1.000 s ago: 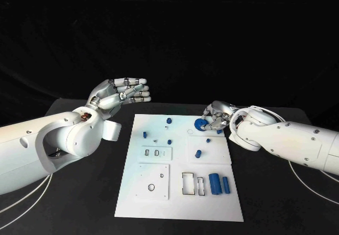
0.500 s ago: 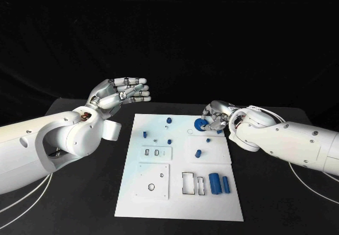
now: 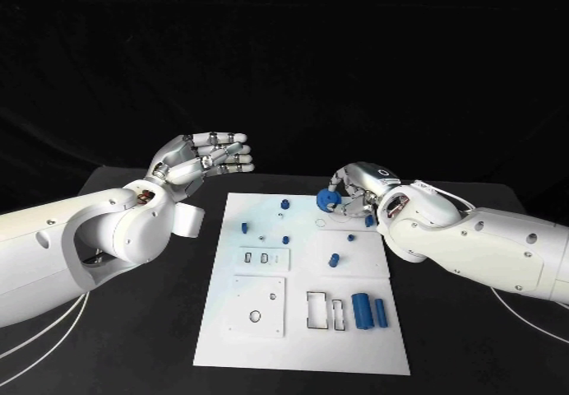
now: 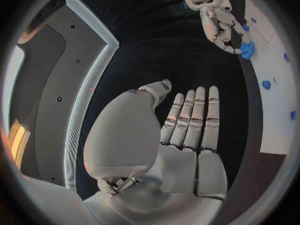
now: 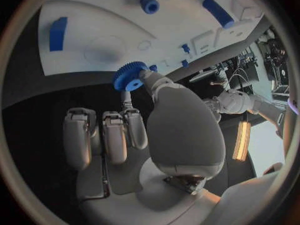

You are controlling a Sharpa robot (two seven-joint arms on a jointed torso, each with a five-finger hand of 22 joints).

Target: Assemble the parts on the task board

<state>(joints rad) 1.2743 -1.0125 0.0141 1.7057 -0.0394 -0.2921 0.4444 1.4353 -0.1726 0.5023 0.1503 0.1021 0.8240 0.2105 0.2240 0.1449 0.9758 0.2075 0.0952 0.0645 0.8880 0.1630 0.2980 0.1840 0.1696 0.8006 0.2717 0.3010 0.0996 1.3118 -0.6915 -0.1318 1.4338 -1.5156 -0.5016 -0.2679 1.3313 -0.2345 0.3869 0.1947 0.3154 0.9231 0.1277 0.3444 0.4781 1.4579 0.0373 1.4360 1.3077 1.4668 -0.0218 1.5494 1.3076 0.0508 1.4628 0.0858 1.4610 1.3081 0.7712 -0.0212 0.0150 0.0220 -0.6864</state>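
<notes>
The right hand (image 3: 348,191) pinches a small blue toothed gear wheel (image 3: 325,198) between thumb and fingertip, the remaining fingers curled loosely beside it, and it carries the gear clear of the surface at the far right corner of the white rectangular task board (image 3: 303,346). What the placing turns on is that the gear hangs above the board just inside its far edge, so its seat must lie lower than the hand; a likely one, judged only from its outline, is the faint round recess (image 5: 103,49) on the raised white panel near that corner. The right wrist view shows the gear (image 5: 129,75) held with its flat face towards the board and its axis pointing roughly at the board, with a blue block (image 5: 57,33), a short blue ring-shaped part (image 5: 149,5) and a blue cylinder (image 5: 217,12) lying farther out. The head view cannot show that facing, but it gives the layout: two blue cylinders (image 3: 371,311) beside the slots at the near end, small blue pegs (image 3: 284,202) at the far end. The left hand (image 3: 204,158) hovers off the board's far left corner above the black worktop (image 3: 142,346), fingers straight and side by side, holding nothing, and is well apart from the gear; the right hand is plainly the nearer one.
</notes>
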